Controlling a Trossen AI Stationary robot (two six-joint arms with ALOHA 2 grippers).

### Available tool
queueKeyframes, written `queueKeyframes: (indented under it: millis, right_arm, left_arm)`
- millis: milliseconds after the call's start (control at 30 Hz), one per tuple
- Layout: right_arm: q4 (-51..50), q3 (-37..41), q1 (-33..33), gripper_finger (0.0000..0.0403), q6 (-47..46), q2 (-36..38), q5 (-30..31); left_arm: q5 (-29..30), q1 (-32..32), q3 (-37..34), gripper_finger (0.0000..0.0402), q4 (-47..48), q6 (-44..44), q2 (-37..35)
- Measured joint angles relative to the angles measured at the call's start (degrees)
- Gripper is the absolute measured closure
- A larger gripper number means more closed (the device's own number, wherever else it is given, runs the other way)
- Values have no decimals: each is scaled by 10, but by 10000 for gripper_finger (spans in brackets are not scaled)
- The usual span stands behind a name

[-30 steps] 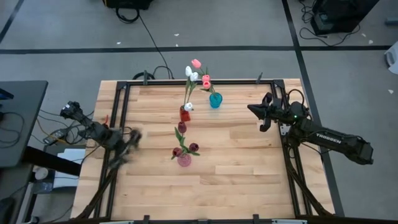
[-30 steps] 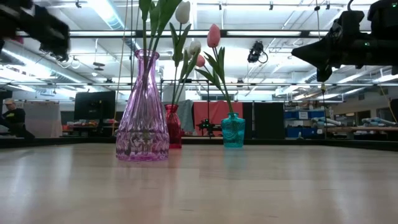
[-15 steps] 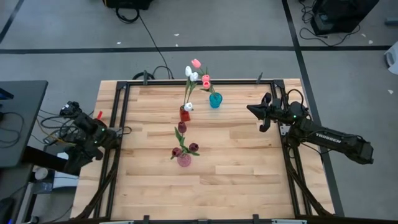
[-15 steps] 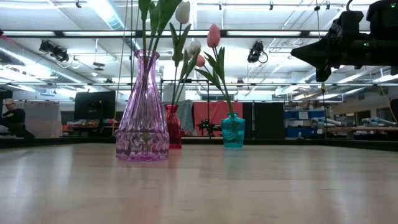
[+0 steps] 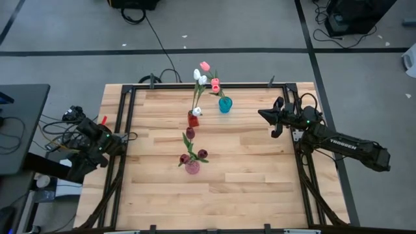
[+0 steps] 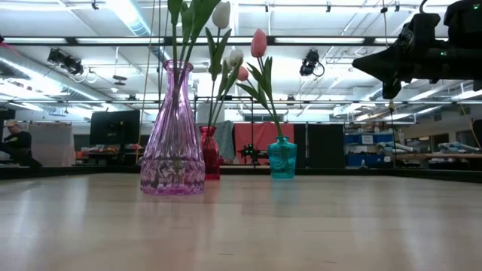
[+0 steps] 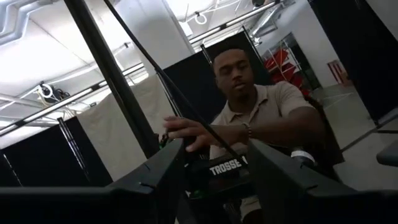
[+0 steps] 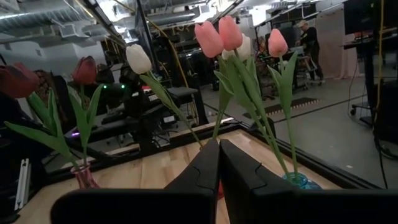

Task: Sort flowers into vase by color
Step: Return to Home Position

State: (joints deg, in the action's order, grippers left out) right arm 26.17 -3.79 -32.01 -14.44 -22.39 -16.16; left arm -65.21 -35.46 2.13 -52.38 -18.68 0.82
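Three vases stand on the wooden table. A pink glass vase holds maroon tulips. A red vase holds white tulips. A teal vase holds pink tulips. All stems stand in the vase necks. My right gripper is shut and empty, held above the table to the right of the teal vase, pointing at the flowers. My left gripper is open and empty at the table's left edge, tipped up toward the room.
A black metal frame runs round the table. Bare wood lies in front of the pink vase and on the right half of the table. A person shows beyond the table in the left wrist view.
My left gripper has drawn back from over the table's left part, out to the left edge, and has left the low view. The right arm and the vases have kept still.
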Motion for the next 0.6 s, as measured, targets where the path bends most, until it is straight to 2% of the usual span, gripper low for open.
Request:
queueKeyframes:
  millis: [167,267,400,467,600]
  right_arm:
    - [0,0,0,380,0,0,0]
    - [0,0,0,380,0,0,0]
    - [0,0,0,378,0,0,0]
    - [0,0,0,378,0,0,0]
    - [0,0,0,378,0,0,0]
  left_arm:
    - [0,0,1,220,9,-2,0]
    - [-8,15,1,220,26,45,0]
    - [6,50,2,220,106,81,0]
    - [74,68,2,220,151,106,0]
    - [324,92,2,220,229,106,1]
